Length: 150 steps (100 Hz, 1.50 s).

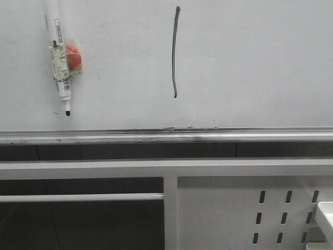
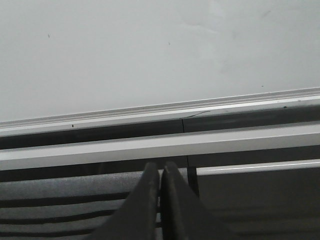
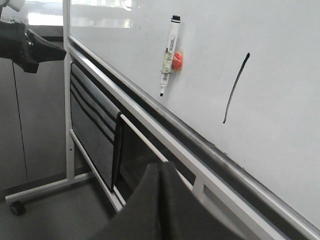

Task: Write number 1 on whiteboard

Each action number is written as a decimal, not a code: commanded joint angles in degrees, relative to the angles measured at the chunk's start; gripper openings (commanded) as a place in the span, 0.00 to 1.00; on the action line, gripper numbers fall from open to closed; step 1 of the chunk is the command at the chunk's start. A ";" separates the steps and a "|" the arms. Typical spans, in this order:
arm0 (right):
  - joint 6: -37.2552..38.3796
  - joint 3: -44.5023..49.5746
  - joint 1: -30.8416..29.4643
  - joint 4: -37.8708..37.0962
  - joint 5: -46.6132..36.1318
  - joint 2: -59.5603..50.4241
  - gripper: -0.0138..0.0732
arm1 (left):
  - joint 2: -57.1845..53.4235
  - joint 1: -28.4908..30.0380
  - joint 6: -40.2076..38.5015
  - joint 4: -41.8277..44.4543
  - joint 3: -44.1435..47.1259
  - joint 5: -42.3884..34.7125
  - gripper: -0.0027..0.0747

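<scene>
So the thin dark grey, slightly curved number 1 was sitting on the big pale glossy whiteboard, a bit right of a white marker pen stuck tip-down to the board by an orange-red round magnet. Silver metal tray rail ran along the bottom. Left gripper had its black fingers pressed together, nothing in them. Right gripper looked closed too, also holding nothing.
</scene>
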 commanded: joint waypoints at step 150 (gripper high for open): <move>10.43 12.64 -46.24 -4.64 -1.99 -2.63 0.08 | -1.31 0.10 -0.05 0.47 2.02 -2.28 0.01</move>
